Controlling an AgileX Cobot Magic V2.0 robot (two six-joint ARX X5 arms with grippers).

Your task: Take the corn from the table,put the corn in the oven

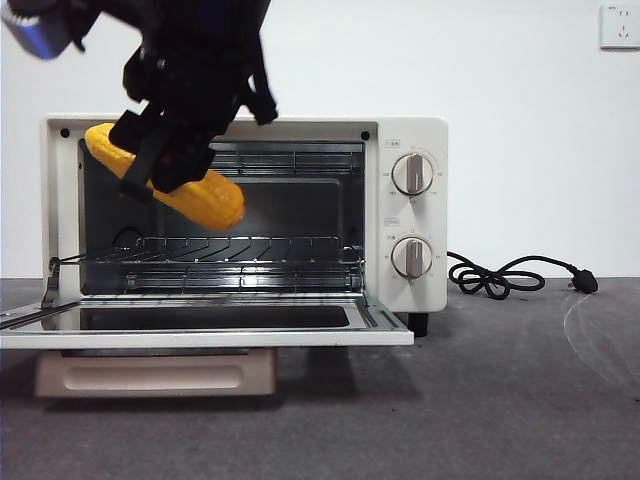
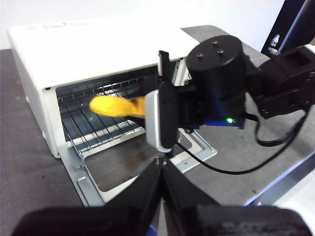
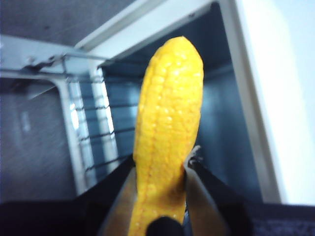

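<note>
The corn (image 1: 205, 200) is a glossy yellow cob, held tilted in the air at the oven's open mouth, upper left, above the wire rack (image 1: 220, 250). My right gripper (image 1: 165, 160) is shut on its middle; in the right wrist view its jaws (image 3: 162, 160) clamp the corn (image 3: 170, 113), whose tip points into the dark cavity. The cream-white oven (image 1: 420, 130) stands on the dark grey table (image 1: 500, 400) with its door (image 1: 200, 335) folded down flat. My left gripper (image 2: 161, 167) is shut on nothing, back from the oven (image 2: 98, 44), and sees the corn (image 2: 110, 105) in front of the opening.
Two round knobs (image 1: 412, 173) sit on the oven's right panel. A black power cord (image 1: 500, 275) lies coiled on the table right of the oven. A wall socket (image 1: 620, 25) is at the top right.
</note>
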